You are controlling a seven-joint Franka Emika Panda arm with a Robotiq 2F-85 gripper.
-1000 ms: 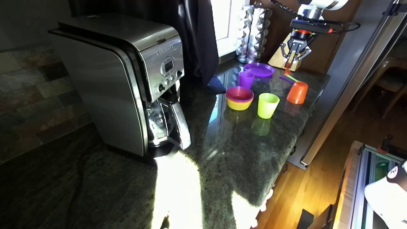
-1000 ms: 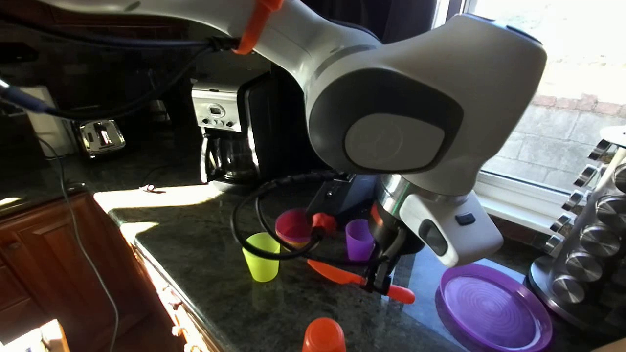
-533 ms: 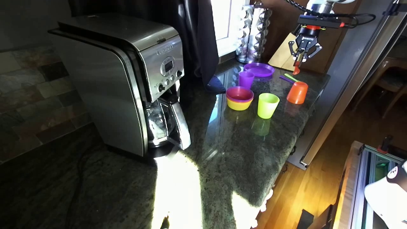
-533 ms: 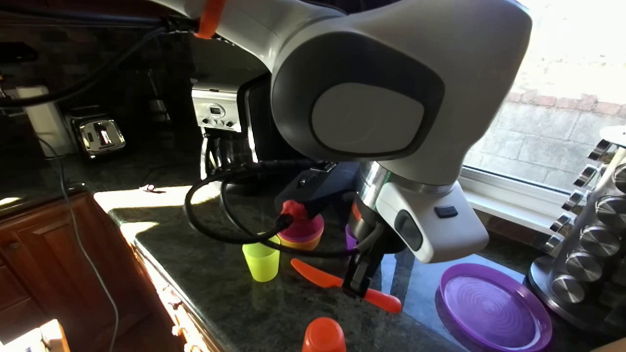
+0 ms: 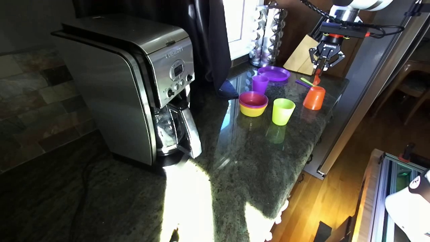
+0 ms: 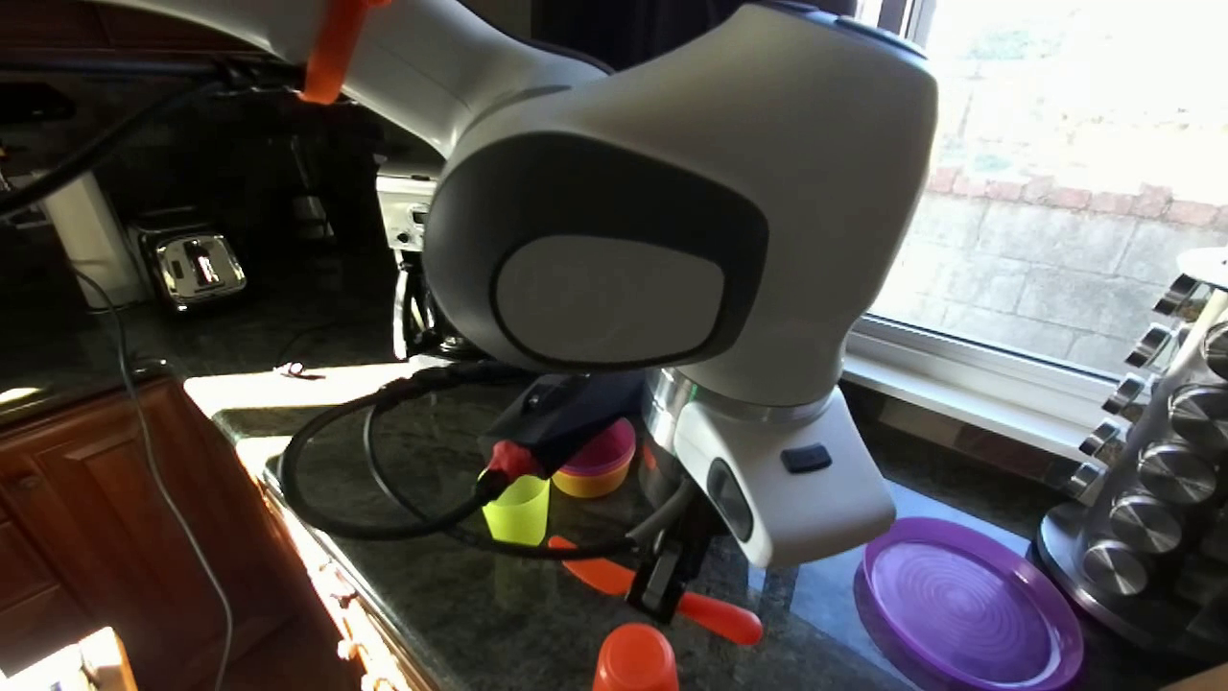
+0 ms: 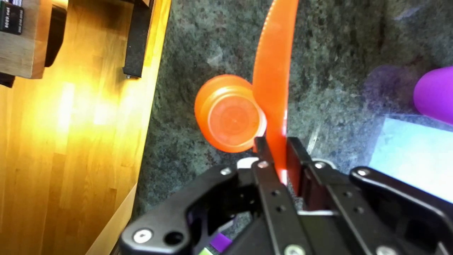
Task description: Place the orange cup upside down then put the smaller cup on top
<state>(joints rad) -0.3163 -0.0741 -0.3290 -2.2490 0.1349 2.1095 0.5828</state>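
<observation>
Black two-finger claw (image 7: pixel 278 147) grips orange plastic knife (image 7: pixel 273 67); inverted tapered orange plastic cup (image 7: pixel 230 117) is up-left of claw, wrist view.

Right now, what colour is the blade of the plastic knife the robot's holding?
Orange! The plastic knife blade shows best in the wrist view.

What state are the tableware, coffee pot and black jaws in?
Orange cup: upside down
Lime green cup: upright
Purple cup: upright
Bowls: stacked, upright
Purple plate: face up
Orange knife: held in the air
Jaws: shut on the knife
Green utensil, purple utensil: lying down
Coffee pot: seated in the coffee maker
</observation>
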